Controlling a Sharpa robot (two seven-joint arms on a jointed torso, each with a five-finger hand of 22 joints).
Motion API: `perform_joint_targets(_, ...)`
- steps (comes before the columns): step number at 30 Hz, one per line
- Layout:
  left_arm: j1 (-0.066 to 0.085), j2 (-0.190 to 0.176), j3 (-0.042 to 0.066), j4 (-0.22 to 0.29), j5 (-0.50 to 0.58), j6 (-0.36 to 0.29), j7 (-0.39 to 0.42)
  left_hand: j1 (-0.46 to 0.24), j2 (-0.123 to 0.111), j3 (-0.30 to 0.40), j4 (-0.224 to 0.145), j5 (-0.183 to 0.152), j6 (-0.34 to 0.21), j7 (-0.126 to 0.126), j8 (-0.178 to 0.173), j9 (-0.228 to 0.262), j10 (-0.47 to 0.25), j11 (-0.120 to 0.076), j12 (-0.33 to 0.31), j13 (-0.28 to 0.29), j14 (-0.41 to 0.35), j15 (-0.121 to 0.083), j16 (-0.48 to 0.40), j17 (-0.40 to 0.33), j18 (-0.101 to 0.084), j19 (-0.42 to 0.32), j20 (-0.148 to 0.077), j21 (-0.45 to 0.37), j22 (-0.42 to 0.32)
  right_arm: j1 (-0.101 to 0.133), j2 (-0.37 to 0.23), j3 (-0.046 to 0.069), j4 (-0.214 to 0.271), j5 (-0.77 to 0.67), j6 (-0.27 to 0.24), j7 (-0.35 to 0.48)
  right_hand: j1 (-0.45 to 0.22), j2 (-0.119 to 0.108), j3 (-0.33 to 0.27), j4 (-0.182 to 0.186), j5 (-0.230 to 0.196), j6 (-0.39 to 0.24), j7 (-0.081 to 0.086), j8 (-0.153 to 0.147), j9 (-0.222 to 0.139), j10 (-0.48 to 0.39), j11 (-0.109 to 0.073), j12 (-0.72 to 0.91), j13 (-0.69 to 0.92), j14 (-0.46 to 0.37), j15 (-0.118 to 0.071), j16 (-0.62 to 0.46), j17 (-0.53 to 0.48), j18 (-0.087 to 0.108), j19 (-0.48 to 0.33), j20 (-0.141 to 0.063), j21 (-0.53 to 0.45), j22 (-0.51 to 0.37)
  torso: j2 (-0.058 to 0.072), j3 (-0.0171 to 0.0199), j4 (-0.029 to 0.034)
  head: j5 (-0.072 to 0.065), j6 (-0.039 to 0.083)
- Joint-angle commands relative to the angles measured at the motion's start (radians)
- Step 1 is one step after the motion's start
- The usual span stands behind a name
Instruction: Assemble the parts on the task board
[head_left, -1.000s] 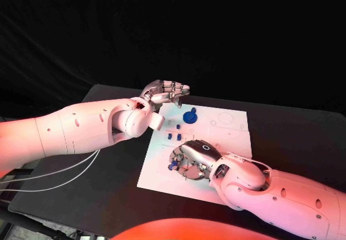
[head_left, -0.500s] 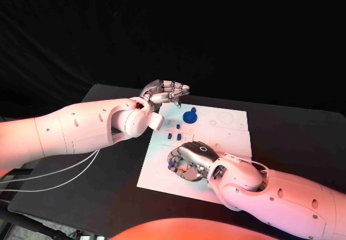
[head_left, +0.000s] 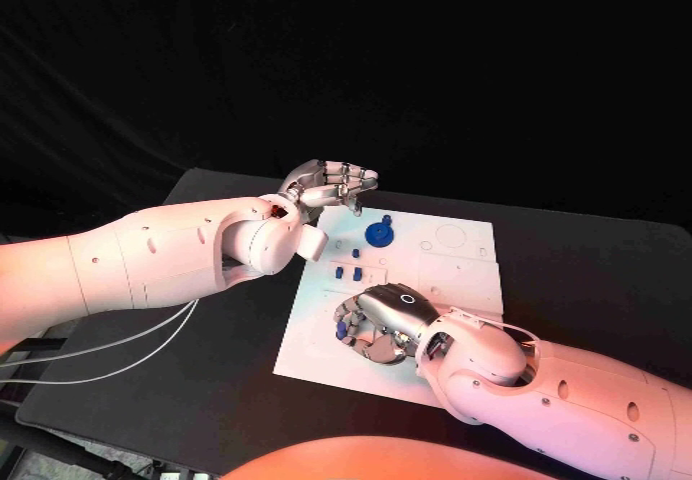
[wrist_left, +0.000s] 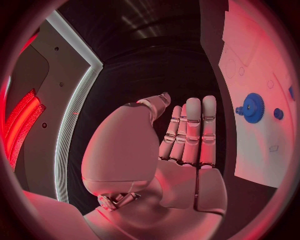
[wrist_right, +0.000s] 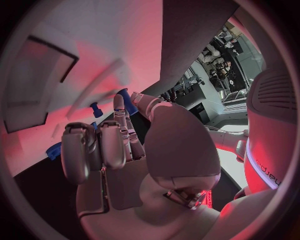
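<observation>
The white task board lies in the middle of the black table. A blue gear stands near its far edge, and it shows again as the blue gear beside my left hand. Two small blue pegs stand just nearer. My right hand hovers high over the board's near-left part and pinches a small blue part between thumb and a finger. My left hand is raised over the board's far-left corner, fingers straight and side by side, holding nothing.
Printed outlines and round recesses mark the board's far-right part. A loose blue peg and another blue piece lie on the board close to my right hand. Bare black table surrounds the board.
My right hand has edged slightly to the left over the board's near-left part, still with the blue part. The left hand has not moved.
</observation>
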Motion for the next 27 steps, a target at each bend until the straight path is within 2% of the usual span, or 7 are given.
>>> perform_joint_targets(1,0.001,0.0,0.001,0.003,-0.004,0.017,0.004,0.003,-0.002,0.006,0.0,0.006,0.0,0.007,0.004,-0.001,-0.005,0.001,0.006,-0.002,-0.005,-0.001,-0.002,-0.001,0.015,0.003,0.0,-0.005,-0.001,-0.005,-0.019,0.001,0.029,-0.011,-0.094,0.006,0.005,-0.011,-0.003,-0.004,0.001,-0.01,-0.002,-0.008,-0.002,0.019,-0.007,0.011,0.006,0.032,-0.007,0.007,0.005,-0.012,0.03,-0.001,0.006,0.193,0.001,0.0008,0.0008,-0.002,0.002)
perform_joint_targets(10,0.001,-0.002,0.0,0.001,-0.004,0.017,0.004,0.004,-0.001,0.006,-0.001,0.006,0.0,0.007,0.004,-0.001,-0.006,0.001,0.007,-0.002,-0.005,-0.001,-0.002,-0.002,0.015,0.003,0.0,-0.006,-0.001,0.024,-0.136,0.015,0.133,0.177,-0.216,0.092,0.012,-0.013,-0.011,-0.007,0.02,0.026,-0.006,0.002,0.003,0.074,-0.013,0.054,0.041,0.032,-0.014,0.007,0.0,-0.013,0.032,-0.01,0.007,0.196,-0.002,-0.0006,-0.0013,-0.02,0.012)
perform_joint_targets(12,0.001,-0.003,-0.001,0.001,-0.004,0.018,0.004,0.004,-0.001,0.006,-0.001,0.006,0.0,0.007,0.004,-0.001,-0.006,0.001,0.007,-0.002,-0.005,-0.001,-0.002,-0.002,0.015,0.003,0.0,-0.006,-0.001,0.043,-0.172,0.016,0.148,0.262,-0.201,0.101,0.006,-0.015,-0.021,-0.004,0.028,0.045,0.006,0.013,0.007,0.09,-0.008,0.075,0.058,0.034,-0.01,0.013,0.009,-0.014,0.034,-0.008,0.009,0.197,-0.003,-0.0007,-0.0034,-0.026,0.015)
perform_joint_targets(17,0.001,-0.006,-0.002,0.0,-0.004,0.017,0.004,0.004,-0.001,0.006,-0.001,0.006,0.0,0.007,0.004,-0.001,-0.006,0.001,0.007,-0.002,-0.005,-0.001,-0.002,-0.002,0.015,0.003,0.0,-0.006,-0.001,0.095,-0.285,0.018,0.174,0.447,-0.112,0.087,-0.029,-0.013,-0.094,0.016,0.071,0.064,-0.017,0.07,0.037,0.127,-0.031,0.252,0.211,0.04,-0.026,0.029,0.028,-0.018,0.046,-0.018,0.029,0.21,-0.007,-0.0015,-0.0083,-0.047,0.021)
perform_joint_targets(19,0.001,-0.006,-0.004,0.0,-0.004,0.017,0.003,0.004,-0.002,0.006,-0.001,0.005,-0.001,0.007,0.005,-0.001,-0.006,0.001,0.007,-0.002,-0.005,-0.001,-0.002,-0.002,0.015,0.003,0.001,-0.006,-0.001,0.108,-0.331,0.018,0.186,0.483,-0.078,0.068,-0.034,-0.005,-0.143,0.03,0.081,0.038,-0.024,0.115,0.066,0.045,-0.042,0.511,0.477,0.047,-0.053,0.051,0.057,-0.024,0.057,-0.022,0.049,0.221,-0.008,-0.0011,-0.01,-0.067,0.02)
perform_joint_targets(20,0.001,-0.007,-0.004,0.0,-0.004,0.017,0.003,0.004,-0.002,0.006,-0.001,0.005,-0.001,0.007,0.005,-0.001,-0.006,0.001,0.007,-0.002,-0.005,-0.001,-0.002,-0.002,0.015,0.003,0.001,-0.006,-0.001,0.113,-0.353,0.017,0.192,0.494,-0.06,0.054,-0.056,0.004,-0.152,0.048,0.074,0.046,-0.027,0.127,0.072,0.112,-0.033,0.671,0.636,0.051,-0.03,0.063,0.082,-0.027,0.064,-0.033,0.063,0.228,-0.01,-0.001,-0.0118,-0.071,0.016)
perform_joint_targets(27,0.001,-0.01,-0.007,0.003,-0.004,0.019,0.003,0.004,-0.002,0.006,-0.001,0.005,-0.001,0.007,0.005,-0.001,-0.006,0.001,0.007,-0.002,-0.005,-0.001,-0.002,-0.002,0.015,0.003,0.001,-0.006,-0.001,0.122,-0.476,0.006,0.237,0.469,0.014,-0.067,-0.092,0.009,-0.208,0.118,0.079,0.028,-0.033,0.195,0.114,0.18,-0.04,1.008,0.988,0.064,-0.033,0.108,0.165,-0.036,0.085,-0.028,0.101,0.247,-0.013,0.0002,-0.0199,-0.138,0.013)
